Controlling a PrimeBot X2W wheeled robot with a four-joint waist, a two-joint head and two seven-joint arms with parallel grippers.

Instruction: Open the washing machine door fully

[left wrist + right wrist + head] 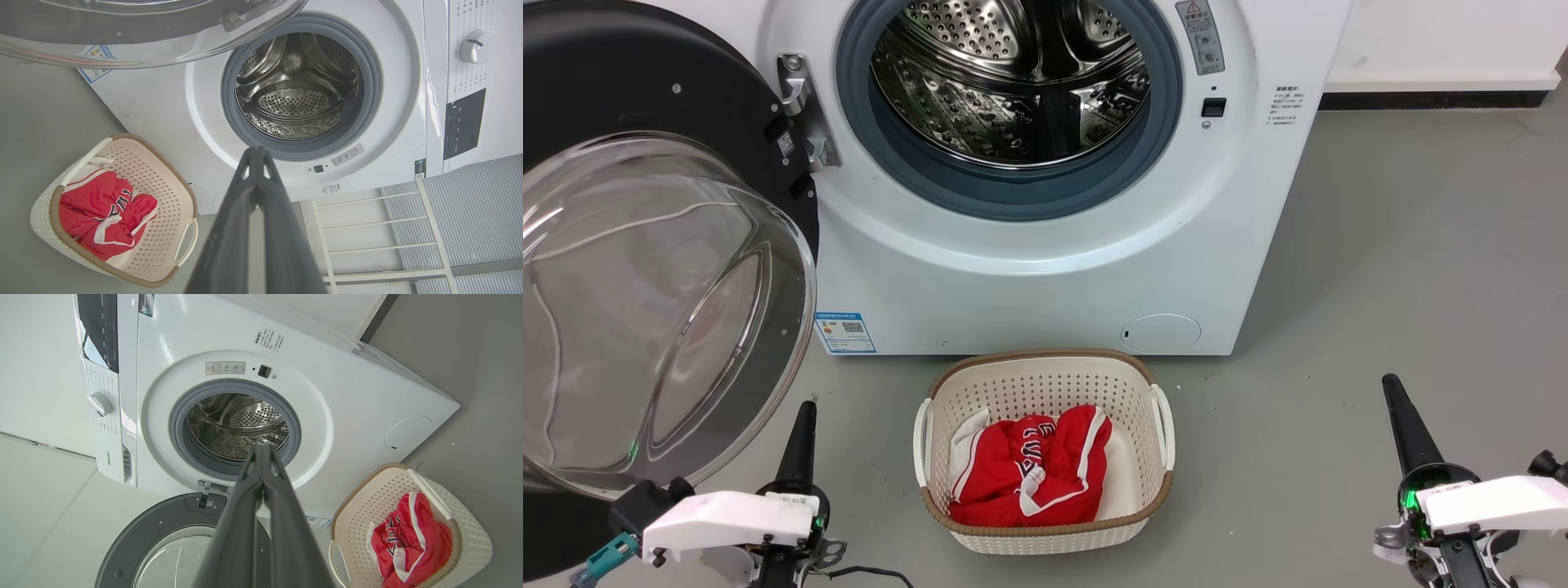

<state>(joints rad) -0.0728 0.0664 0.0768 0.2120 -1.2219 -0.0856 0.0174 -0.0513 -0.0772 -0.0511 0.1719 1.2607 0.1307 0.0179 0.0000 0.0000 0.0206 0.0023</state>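
The washing machine door (629,98), a glossy black disc with a bulging clear glass bowl (654,318), stands swung wide open to the left of the white machine (1029,278), hanging on its hinge (800,110). The steel drum (1013,73) lies exposed inside its grey-blue ring. My left gripper (800,433) is shut and holds nothing, just right of the glass bowl's lower edge and apart from it. At the lower right my right gripper (1401,416) is shut on nothing, over bare floor. In the wrist views the door (163,543) and the glass bowl (143,36) show beside the shut fingers (255,179) (261,473).
A cream perforated basket (1045,376) holding red and white clothing (1029,474) sits on the grey floor in front of the machine, between my grippers. Bare floor (1421,261) stretches to the right. A white rack (367,237) stands beside the machine in the left wrist view.
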